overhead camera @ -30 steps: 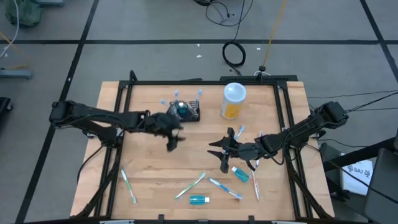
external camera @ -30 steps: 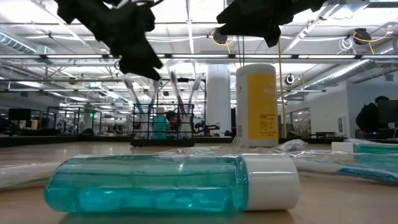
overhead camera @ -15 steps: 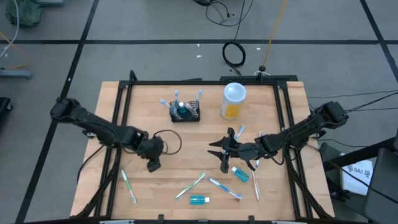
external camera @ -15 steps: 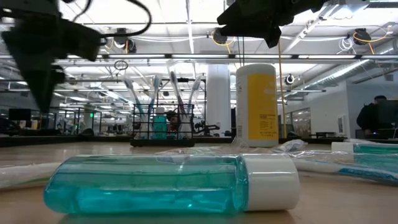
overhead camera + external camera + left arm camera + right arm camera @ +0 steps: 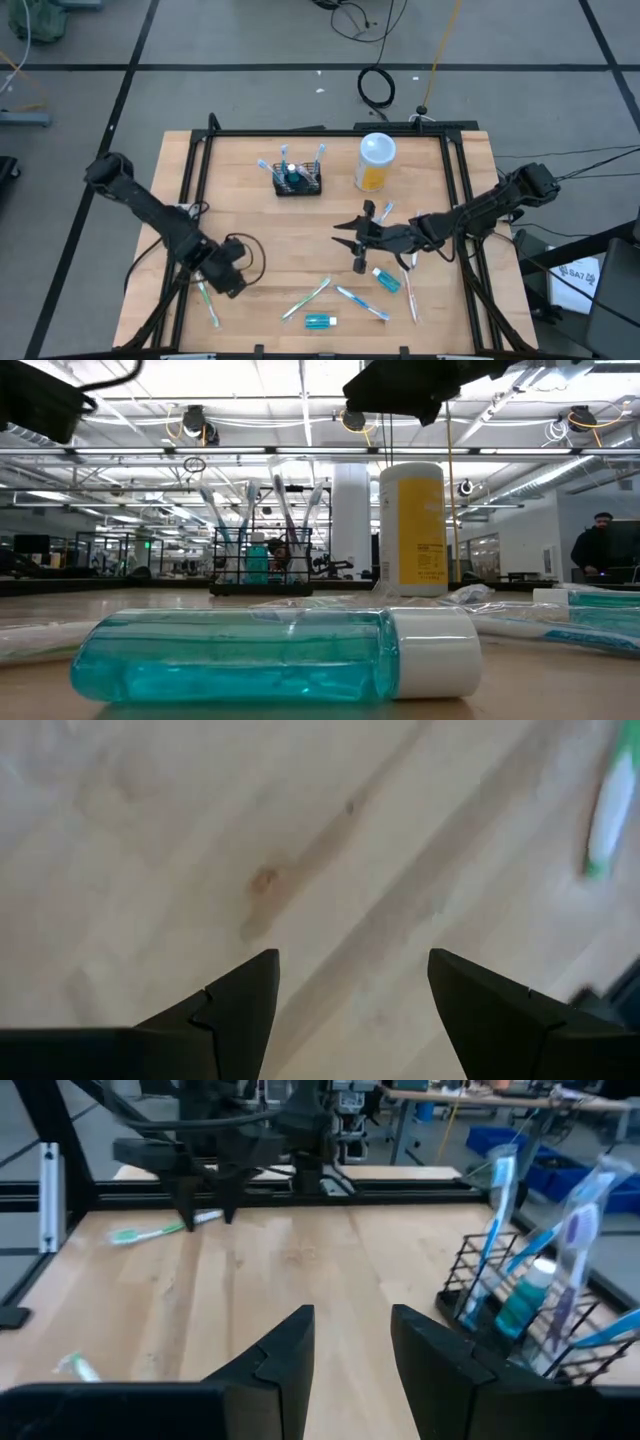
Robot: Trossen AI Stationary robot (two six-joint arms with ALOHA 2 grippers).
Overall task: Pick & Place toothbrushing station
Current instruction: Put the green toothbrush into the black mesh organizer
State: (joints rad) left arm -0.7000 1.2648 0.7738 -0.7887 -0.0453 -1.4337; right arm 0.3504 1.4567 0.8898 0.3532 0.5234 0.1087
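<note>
The toothbrushing station [image 5: 297, 180], a small black slatted rack holding toothbrushes and a teal bottle, stands on its base at the table's far middle; it also shows in the low view [image 5: 262, 560] and the right wrist view [image 5: 530, 1320]. My left gripper [image 5: 230, 283] hangs open near the table's near-left corner and points down at bare wood [image 5: 350, 960]. A green-and-white toothbrush [image 5: 605, 810] lies beside it. My right gripper [image 5: 348, 245] hovers open at mid-table, right of centre, pointing toward the table's left, with nothing between its fingers [image 5: 350, 1315].
A white-lidded container with a yellow-orange label [image 5: 375, 162] stands right of the station. Several toothbrushes [image 5: 306, 299] and two teal bottles [image 5: 320, 321] [image 5: 387, 279] lie across the near half of the table. A black frame rail [image 5: 190, 190] borders the table. A person [image 5: 600, 545] shows in the room behind.
My left gripper has swung from beside the station toward the table's near-left corner. It has sunk a little, rolled and tipped over to point down, and it stays open. The station has not moved.
</note>
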